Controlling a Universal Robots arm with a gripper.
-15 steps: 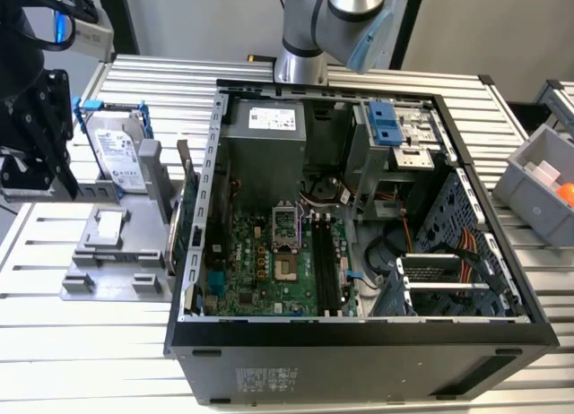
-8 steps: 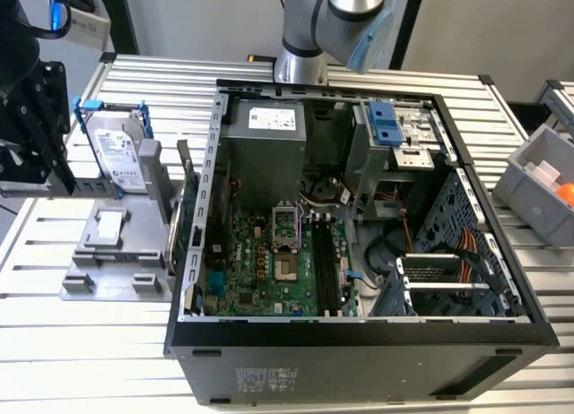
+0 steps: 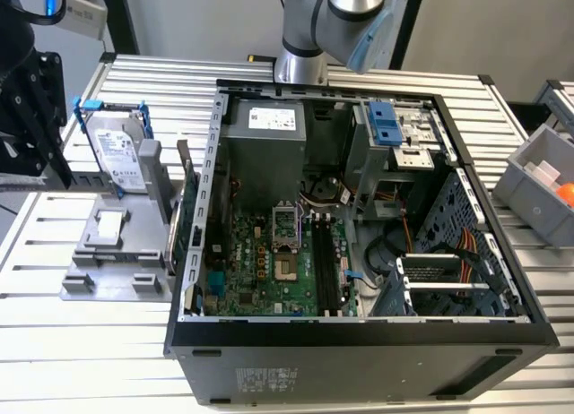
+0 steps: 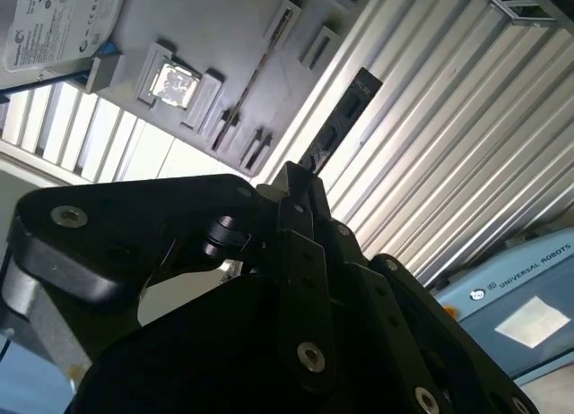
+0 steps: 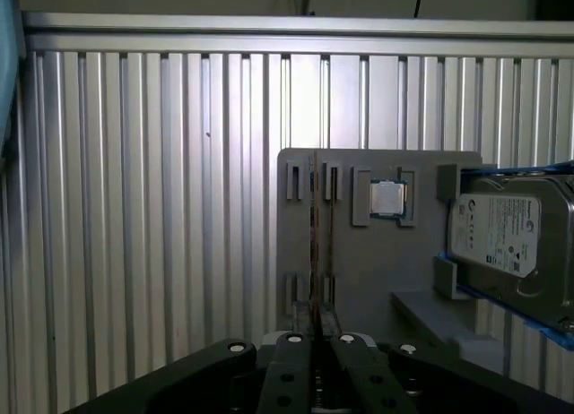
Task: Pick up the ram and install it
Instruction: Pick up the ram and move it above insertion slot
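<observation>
Black against the ribbed aluminium table (image 3: 90,360), the gripper (image 3: 61,172) is hanging at the exterior view's left, above and beside the grey fixture (image 3: 108,262) that is carrying the hard drive (image 3: 117,150). The open computer case (image 3: 359,338) is lying well apart from it, toward the middle. I am reading the long black slots (image 3: 325,266) on the motherboard (image 3: 260,271) as empty, so nothing is seated there yet.

In the second wrist view I am watching the fingers (image 4: 300,253) drawn almost together and pinching the ram (image 4: 341,118). The dark stick is jutting past their tips, over the fixture's edge and the table ribs.

In the first wrist view the ram (image 5: 314,244) is showing edge-on, as a thin line running out from between the closed fingertips (image 5: 294,342). It is crossing above the fixture's paired holders (image 5: 291,181), with the processor chip (image 5: 388,199) near them.

I am judging the pick-up as done, with the stick in the claw and clear of its holders. The install into a slot is not yet done.
</observation>
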